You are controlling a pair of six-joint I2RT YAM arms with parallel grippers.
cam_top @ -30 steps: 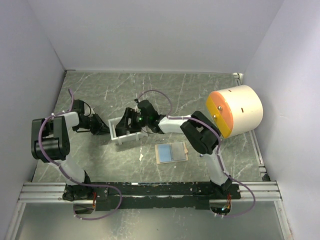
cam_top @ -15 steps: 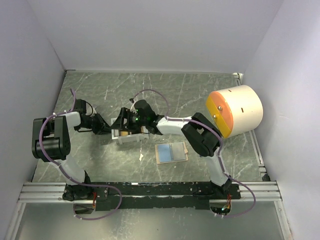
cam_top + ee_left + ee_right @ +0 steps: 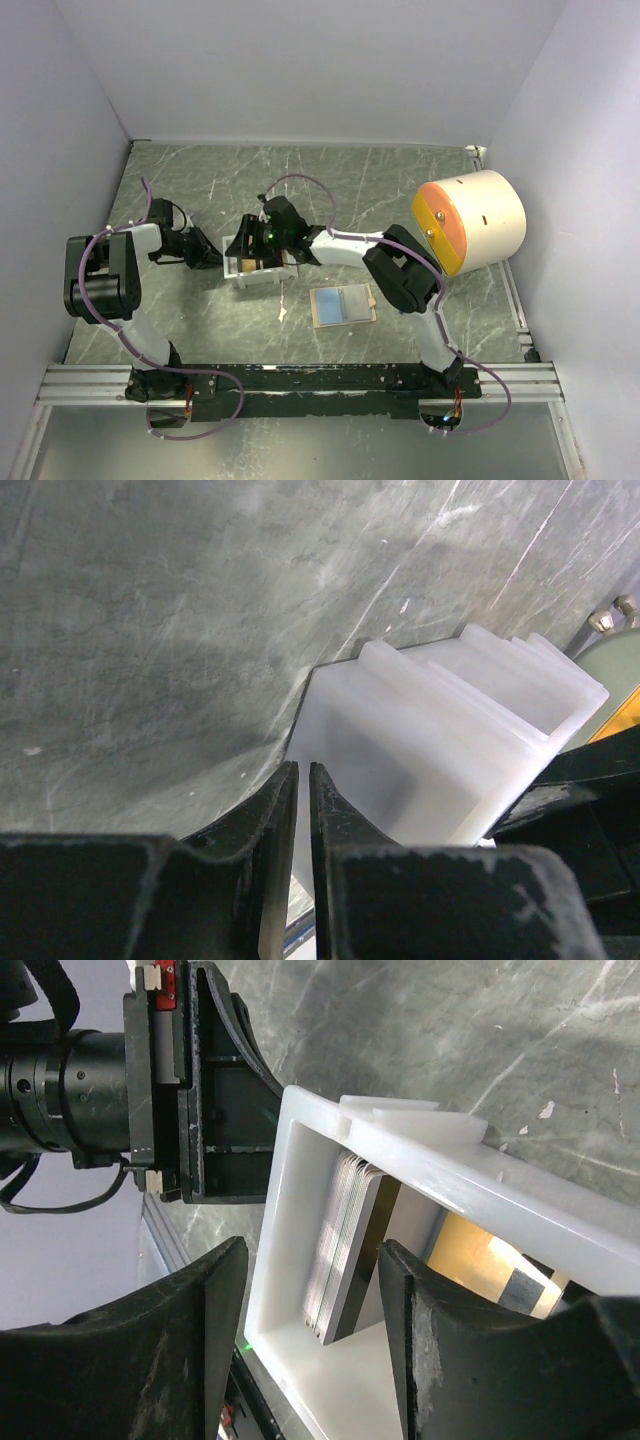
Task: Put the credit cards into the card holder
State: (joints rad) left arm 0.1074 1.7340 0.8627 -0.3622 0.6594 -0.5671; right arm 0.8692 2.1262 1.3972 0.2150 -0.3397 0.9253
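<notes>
A stack of credit cards (image 3: 345,1245) stands on edge inside the white tray (image 3: 300,1360). A yellow-orange card (image 3: 480,1260) and a grey one (image 3: 527,1290) lie deeper in the tray. My right gripper (image 3: 312,1280) is open, with its jaws on either side of the stack and not touching it; in the top view it (image 3: 258,243) hovers over the tray (image 3: 240,274). My left gripper (image 3: 303,780) is shut and empty, with its tips against the tray's outer wall (image 3: 400,770). The tan card holder (image 3: 343,305) lies open, with a blue card (image 3: 354,302) in it.
A large white cylinder with an orange face (image 3: 470,222) stands at the right. A small white scrap (image 3: 283,314) lies near the holder. Grey walls enclose the marbled table (image 3: 380,180) on three sides. The black base rail (image 3: 300,380) runs along the near edge.
My right gripper has moved slightly left over the tray, now straddling the card stack. My left gripper has stayed shut by the tray's left wall, and the tray has turned slightly.
</notes>
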